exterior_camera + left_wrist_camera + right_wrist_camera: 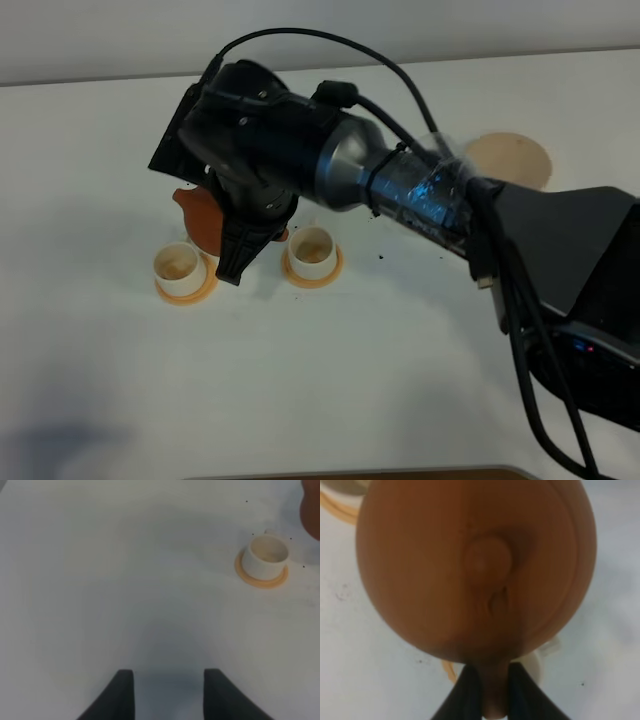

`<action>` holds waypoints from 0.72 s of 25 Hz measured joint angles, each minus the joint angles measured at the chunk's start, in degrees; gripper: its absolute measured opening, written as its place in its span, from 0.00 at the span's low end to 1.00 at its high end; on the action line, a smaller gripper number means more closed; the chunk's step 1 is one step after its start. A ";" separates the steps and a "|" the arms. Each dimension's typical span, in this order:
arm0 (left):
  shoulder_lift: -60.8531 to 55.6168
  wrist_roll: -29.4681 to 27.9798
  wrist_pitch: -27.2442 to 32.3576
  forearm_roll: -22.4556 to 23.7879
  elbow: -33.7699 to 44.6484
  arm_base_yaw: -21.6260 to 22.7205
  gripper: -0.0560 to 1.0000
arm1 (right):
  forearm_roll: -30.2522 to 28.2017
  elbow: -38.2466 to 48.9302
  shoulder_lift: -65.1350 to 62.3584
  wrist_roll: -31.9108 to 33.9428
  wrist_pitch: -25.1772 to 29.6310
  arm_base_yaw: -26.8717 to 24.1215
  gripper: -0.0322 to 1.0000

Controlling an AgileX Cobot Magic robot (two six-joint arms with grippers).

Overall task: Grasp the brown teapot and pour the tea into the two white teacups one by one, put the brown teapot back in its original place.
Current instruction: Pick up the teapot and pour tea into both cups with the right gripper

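R gripper (494,695) clamped tight on handle of brown teapot (203,218). Pot is up off table (350,380), left-centre of overhead frame, between left-hand teacup (181,266) & right-hand teacup (311,250), each on an orange coaster (186,293). Beige saucer (510,160) upper right, well apart from pot. L gripper (168,695) jaws apart, holding nothing.

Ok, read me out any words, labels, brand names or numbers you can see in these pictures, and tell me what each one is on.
No text can be read in any view.
The brown teapot, the two white teacups, the orange coasters, the beige saucer and the white table are plain.
The right arm's black housing and taped section show no legible print.
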 joint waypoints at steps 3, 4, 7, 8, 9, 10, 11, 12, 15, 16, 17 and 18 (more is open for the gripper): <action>0.00 0.00 0.00 0.00 0.00 0.00 0.40 | -2.67 0.00 0.44 0.00 1.35 1.42 0.16; 0.00 0.00 0.00 0.00 0.00 0.00 0.40 | -3.66 0.00 0.49 -0.06 1.62 1.88 0.16; 0.00 0.00 0.00 0.00 0.00 0.00 0.40 | -6.28 0.00 0.49 -0.11 1.94 2.84 0.16; 0.00 0.00 0.00 0.00 0.00 0.00 0.40 | -6.96 0.00 0.49 -0.11 2.00 3.12 0.16; 0.00 0.00 0.00 0.00 0.00 0.00 0.40 | -7.52 0.00 0.49 -0.12 2.06 3.38 0.16; 0.00 0.00 0.00 0.00 0.00 0.00 0.40 | -8.53 -0.05 0.62 -0.12 2.12 3.60 0.16; 0.00 0.00 0.00 0.00 0.00 0.00 0.40 | -9.73 -0.05 0.80 -0.12 2.12 3.91 0.16; 0.00 0.00 0.00 0.00 0.00 0.00 0.40 | -10.72 -0.06 1.10 -0.12 2.12 4.24 0.16; 0.00 0.00 0.00 0.00 0.00 0.00 0.40 | -12.92 -0.06 2.23 -0.12 2.16 5.16 0.16; 0.00 0.00 0.00 0.00 0.00 0.00 0.40 | -13.52 -0.06 2.67 -0.12 2.16 5.37 0.16; 0.00 0.00 0.00 0.00 0.00 0.00 0.40 | -14.15 -0.06 3.00 -0.12 2.16 5.70 0.16; 0.00 0.00 0.00 0.00 0.00 0.00 0.40 | -15.02 -0.06 3.27 -0.12 2.24 5.94 0.16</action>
